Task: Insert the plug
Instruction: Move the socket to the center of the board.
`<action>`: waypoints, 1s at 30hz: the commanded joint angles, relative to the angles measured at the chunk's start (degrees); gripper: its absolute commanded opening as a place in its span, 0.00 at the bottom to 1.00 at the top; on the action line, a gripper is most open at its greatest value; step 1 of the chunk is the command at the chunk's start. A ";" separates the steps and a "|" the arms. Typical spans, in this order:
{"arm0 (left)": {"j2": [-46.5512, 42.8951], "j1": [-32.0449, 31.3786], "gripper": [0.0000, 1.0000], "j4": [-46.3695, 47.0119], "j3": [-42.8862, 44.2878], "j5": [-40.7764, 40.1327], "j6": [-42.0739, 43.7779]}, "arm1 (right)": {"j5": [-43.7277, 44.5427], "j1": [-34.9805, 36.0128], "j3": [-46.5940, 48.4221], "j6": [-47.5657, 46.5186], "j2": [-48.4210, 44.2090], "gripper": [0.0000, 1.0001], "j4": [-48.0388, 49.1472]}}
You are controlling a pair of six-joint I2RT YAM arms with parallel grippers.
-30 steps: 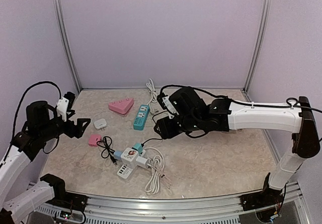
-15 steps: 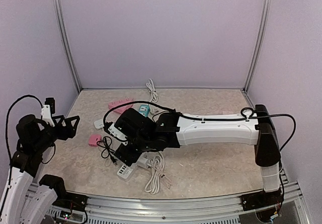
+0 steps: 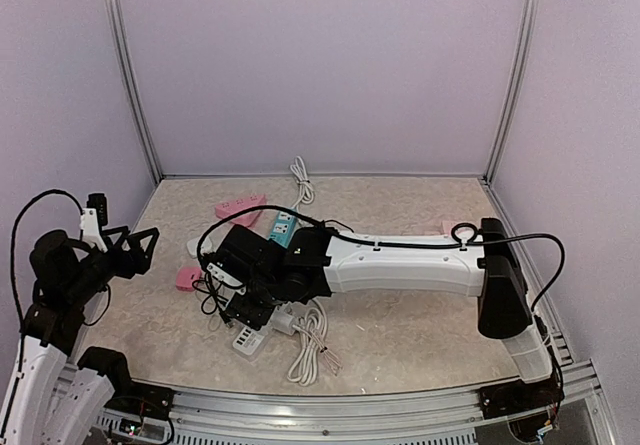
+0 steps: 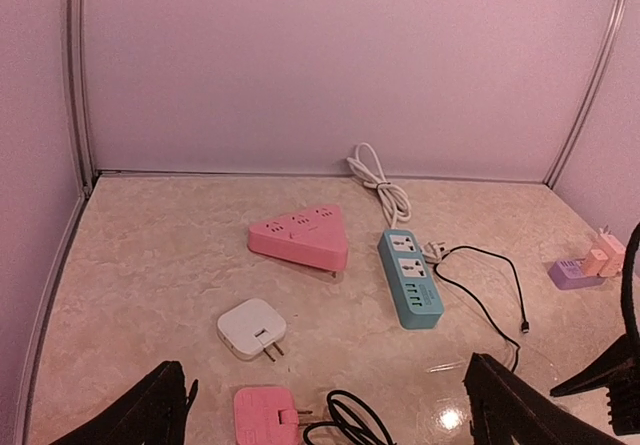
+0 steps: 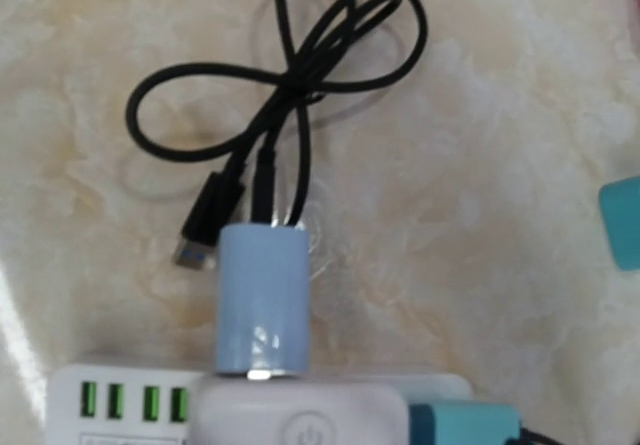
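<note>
A light blue plug stands against the white power strip, with a black USB cable coming out of its far end. My right gripper hovers low over this strip; its fingers do not show in the right wrist view, so whether they are open is unclear. My left gripper is wide open and empty, held up at the far left. In its wrist view the fingers frame a pink plug and a white square plug on the table.
A pink triangular strip and a teal power strip lie toward the back. A coiled white cord lies beside the white strip. A teal adapter sits on the strip. Small pink and purple adapters lie at the right.
My right arm swung left and toward me from beside the teal strip to low over the white strip. My left arm drew back to the left and rose.
</note>
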 commanded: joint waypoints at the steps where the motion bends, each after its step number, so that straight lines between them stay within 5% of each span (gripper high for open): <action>1: -0.53 0.48 0.93 1.58 -1.14 1.46 -0.72 | 1.35 -1.09 2.01 -1.40 2.69 0.77 -1.36; 7: -0.44 0.44 0.93 1.78 -1.22 1.90 -0.78 | -2.71 -1.64 2.42 -2.37 4.39 0.79 -1.46; 17: -0.05 0.45 0.93 2.05 -1.41 2.32 -0.83 | 1.07 -2.13 -0.82 0.09 3.68 0.65 -3.14; 30: 0.02 2.16 0.93 2.28 -1.49 2.75 -0.79 | 9.22 -5.28 -21.50 9.23 -8.92 0.58 0.63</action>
